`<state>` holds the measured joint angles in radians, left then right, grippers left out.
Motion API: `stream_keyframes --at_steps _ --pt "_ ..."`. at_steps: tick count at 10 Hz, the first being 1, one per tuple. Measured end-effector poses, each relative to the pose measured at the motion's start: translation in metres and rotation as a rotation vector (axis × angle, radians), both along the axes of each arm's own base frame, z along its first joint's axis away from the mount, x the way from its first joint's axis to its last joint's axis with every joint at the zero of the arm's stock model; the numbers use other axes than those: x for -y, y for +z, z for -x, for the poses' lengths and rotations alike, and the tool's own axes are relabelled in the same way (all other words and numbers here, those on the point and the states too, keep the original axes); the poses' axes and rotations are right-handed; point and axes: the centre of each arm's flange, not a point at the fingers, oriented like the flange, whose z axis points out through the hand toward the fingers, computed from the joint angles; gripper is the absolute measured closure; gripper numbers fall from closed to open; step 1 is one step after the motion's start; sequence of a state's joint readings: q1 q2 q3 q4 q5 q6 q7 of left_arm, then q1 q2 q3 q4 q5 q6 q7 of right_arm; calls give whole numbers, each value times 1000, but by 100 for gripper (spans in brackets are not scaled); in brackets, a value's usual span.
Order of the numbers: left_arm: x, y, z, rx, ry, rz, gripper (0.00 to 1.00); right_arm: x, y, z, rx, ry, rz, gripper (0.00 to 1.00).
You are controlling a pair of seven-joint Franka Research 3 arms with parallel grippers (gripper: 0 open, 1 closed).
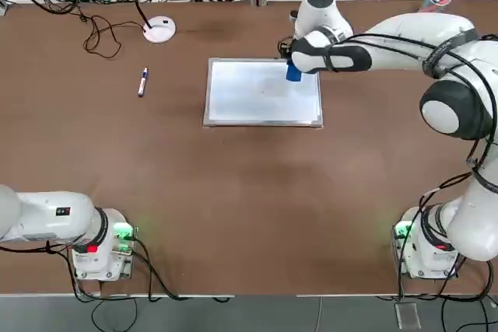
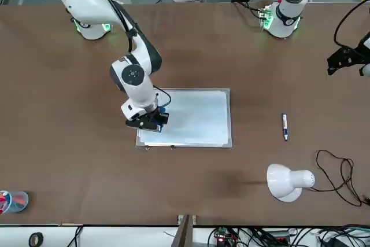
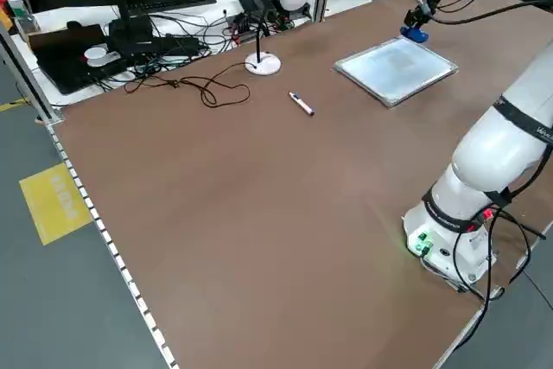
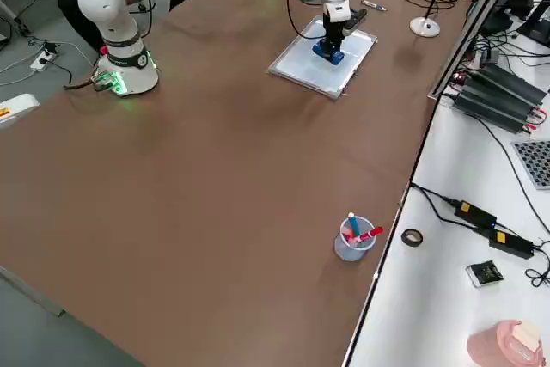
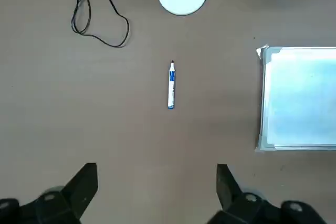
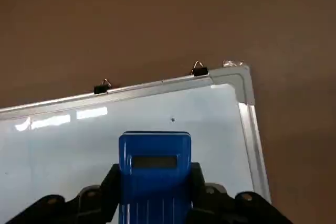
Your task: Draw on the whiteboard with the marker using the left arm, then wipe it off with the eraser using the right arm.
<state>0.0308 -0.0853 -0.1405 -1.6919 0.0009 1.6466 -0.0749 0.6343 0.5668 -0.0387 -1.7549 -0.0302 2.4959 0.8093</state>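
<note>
The whiteboard, silvery-framed and pale with a few small specks, is lying flat toward the desk's far side. The right pincer is clamping the blue, rounded eraser over the board's far right part. The marker, a slim white barrel with blue markings too small to read, is lying left of the board, capless tip showing dark. The left pincer is standing wide open, holding nothing, at the near left.
</note>
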Motion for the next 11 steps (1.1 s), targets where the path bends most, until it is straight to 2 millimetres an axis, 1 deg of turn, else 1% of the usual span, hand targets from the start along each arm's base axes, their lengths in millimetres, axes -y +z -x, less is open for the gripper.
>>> stream_keyframes --at_steps 3,6,8,11 --pt "0 0 0 0 1 0 0 -8 -26 15 -25 24 14 44" --pt "-1 0 0 0 2 0 0 -14 -48 24 -43 44 32 44" --pt "-2 0 0 0 3 0 0 -19 -56 27 -37 53 29 44" --pt "-2 0 0 0 4 0 0 -32 -57 33 -4 53 3 44"
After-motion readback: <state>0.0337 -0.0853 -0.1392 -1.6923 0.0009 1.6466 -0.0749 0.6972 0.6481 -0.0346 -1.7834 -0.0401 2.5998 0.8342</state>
